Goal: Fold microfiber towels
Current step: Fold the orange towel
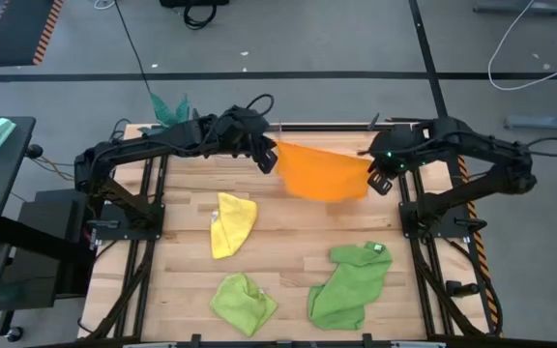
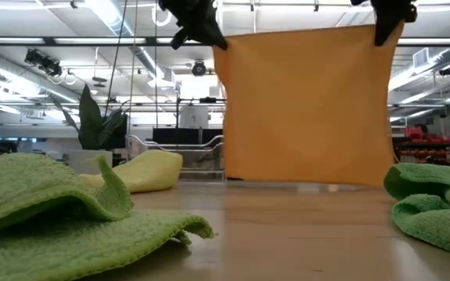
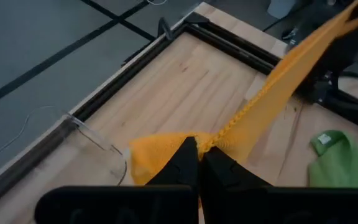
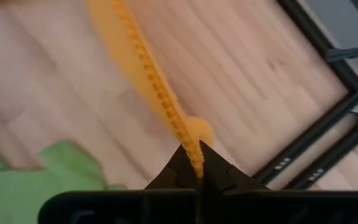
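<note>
The orange towel (image 1: 327, 171) hangs spread flat between my two grippers above the far half of the table; it also shows in the low view (image 2: 307, 105). My left gripper (image 1: 269, 155) is shut on its left top corner, my right gripper (image 1: 380, 177) on its right top corner. The yellow towel (image 1: 231, 222) lies bunched at centre left. The lime green towel (image 1: 244, 300) lies crumpled near the front edge. The larger mid-green towel (image 1: 352, 282) with a white tag (image 1: 376, 248) lies at the front right. My left gripper pinches the orange towel's left top corner (image 3: 211, 142) between its two fingers, coming from above. The towel's top edge runs taut from there to the other gripper, and the cloth hangs flat below, clear of the table. My right gripper pinches the towel's right top corner (image 4: 194, 149) between its two fingers, from above. The stitched top edge runs taut away from the fingers; the towel hangs below them, its lower edge (image 2: 303, 181) just above the table.
A teal-leaved plant (image 1: 169, 108) stands beyond the table's far left corner. A raised dark rail (image 3: 229, 46) borders the wooden table. Bare wood (image 1: 298, 242) lies under the hanging towel and between the lying towels.
</note>
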### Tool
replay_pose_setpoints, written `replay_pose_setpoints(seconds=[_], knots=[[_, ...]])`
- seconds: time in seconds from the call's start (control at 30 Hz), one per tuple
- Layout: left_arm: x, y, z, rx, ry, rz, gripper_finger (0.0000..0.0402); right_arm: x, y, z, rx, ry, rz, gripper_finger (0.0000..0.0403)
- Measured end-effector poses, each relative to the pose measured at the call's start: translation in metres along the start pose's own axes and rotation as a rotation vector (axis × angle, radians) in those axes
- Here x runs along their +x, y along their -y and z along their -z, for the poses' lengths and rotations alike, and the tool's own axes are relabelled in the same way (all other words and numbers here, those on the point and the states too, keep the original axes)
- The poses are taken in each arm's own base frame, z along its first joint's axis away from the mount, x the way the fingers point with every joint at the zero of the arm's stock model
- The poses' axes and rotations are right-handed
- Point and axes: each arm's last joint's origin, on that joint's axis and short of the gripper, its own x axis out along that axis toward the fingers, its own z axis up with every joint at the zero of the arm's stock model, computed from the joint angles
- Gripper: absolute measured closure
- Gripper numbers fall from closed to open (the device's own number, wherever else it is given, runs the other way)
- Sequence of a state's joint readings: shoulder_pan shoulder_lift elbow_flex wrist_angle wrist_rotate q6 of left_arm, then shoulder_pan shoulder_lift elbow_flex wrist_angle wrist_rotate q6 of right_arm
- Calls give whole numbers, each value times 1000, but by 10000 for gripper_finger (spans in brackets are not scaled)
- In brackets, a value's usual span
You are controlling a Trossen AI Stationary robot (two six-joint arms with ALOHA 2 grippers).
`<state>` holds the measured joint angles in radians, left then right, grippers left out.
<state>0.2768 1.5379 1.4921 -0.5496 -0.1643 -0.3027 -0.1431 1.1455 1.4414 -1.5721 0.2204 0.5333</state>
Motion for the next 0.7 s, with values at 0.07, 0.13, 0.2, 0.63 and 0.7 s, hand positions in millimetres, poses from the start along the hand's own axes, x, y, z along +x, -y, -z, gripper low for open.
replay_pose_setpoints(seconds=[0.07,0.13,0.2,0.63,0.7], knots=[[2,-4,-5,-14,37,-2,399,2,7,-5,11,-3,22,403],[4,-12,-8,-29,47,-21,399,5,14,-10,23,2,40,403],[6,-20,-10,-43,53,-40,399,7,22,-16,43,17,54,403],[8,-39,-17,-101,64,-11,399,21,63,-40,119,25,98,403],[8,-33,-8,-86,-7,-18,399,21,58,-38,107,11,73,403]])
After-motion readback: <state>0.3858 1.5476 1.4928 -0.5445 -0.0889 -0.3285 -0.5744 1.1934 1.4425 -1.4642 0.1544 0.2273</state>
